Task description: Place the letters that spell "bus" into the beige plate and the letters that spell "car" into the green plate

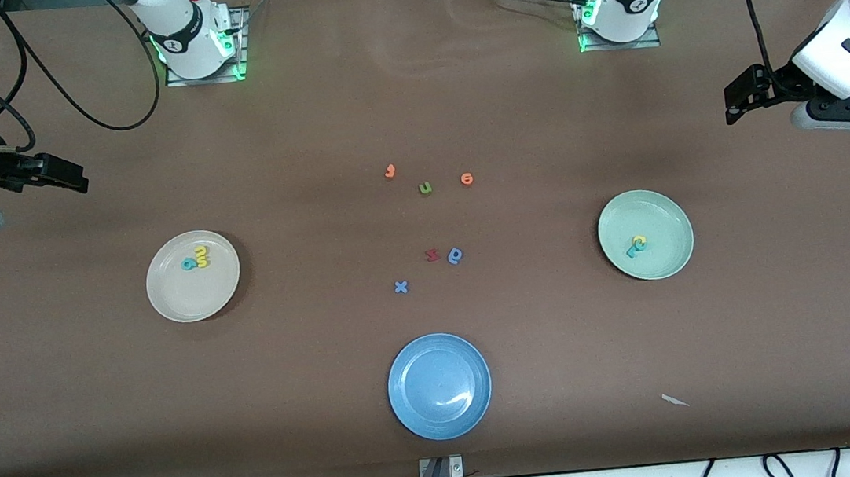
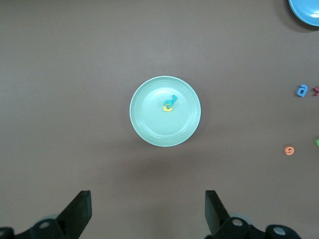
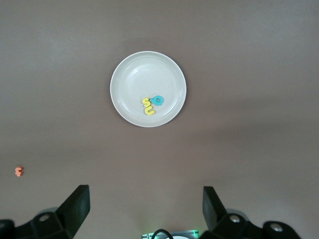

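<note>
The beige plate [image 1: 187, 301] [image 3: 134, 74] lies toward the right arm's end of the table. In it are a teal "b" [image 1: 188, 264] [image 3: 158, 100] and yellow letters [image 1: 201, 256] [image 3: 148, 106] close together. The green plate [image 1: 663, 215] [image 2: 154, 127] lies toward the left arm's end and holds a small overlapping cluster of teal and yellow letters [image 1: 637, 245] [image 2: 169, 104]. My right gripper [image 1: 67, 175] [image 3: 145, 195] hangs open and empty, high at its end of the table. My left gripper [image 1: 741, 93] [image 2: 148, 200] is likewise open, empty and high at its end.
A blue plate [image 1: 410, 398] lies nearest the front camera, mid-table. Loose letters lie between the plates: an orange one [image 1: 389, 171], an olive "u" [image 1: 425, 188], an orange "e" [image 1: 467, 179], a dark red one [image 1: 432, 254], a blue rounded one [image 1: 455, 255], a blue "x" [image 1: 401, 287]. A white scrap [image 1: 675, 400] lies near the front edge.
</note>
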Controlling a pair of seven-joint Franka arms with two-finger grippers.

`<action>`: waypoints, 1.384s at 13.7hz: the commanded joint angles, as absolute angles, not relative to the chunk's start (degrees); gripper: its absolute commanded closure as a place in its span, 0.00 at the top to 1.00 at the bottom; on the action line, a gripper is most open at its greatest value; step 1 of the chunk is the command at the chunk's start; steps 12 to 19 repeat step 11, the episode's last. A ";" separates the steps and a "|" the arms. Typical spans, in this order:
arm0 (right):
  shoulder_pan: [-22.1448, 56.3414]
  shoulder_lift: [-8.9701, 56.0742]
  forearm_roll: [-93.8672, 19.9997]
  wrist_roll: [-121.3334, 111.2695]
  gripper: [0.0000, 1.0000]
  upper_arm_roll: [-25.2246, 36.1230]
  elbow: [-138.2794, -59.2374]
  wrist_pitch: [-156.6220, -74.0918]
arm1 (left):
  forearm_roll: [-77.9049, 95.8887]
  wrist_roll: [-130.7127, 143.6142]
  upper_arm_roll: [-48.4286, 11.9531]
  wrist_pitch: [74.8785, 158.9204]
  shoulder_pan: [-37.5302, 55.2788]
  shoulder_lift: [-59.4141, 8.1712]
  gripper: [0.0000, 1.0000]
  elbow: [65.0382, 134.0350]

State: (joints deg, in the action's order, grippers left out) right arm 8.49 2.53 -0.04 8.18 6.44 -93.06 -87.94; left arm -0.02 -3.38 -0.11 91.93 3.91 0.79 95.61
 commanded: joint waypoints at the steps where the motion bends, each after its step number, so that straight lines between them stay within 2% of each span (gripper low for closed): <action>1: 9.32 3.25 -0.26 8.70 1.00 6.86 -91.32 -86.66 | 0.62 -4.31 -0.26 90.88 3.43 0.18 1.00 94.13; 19: 9.32 3.16 -0.70 6.50 1.00 7.21 -91.32 -86.57 | 0.62 -4.31 -0.26 90.62 3.16 0.18 1.00 94.04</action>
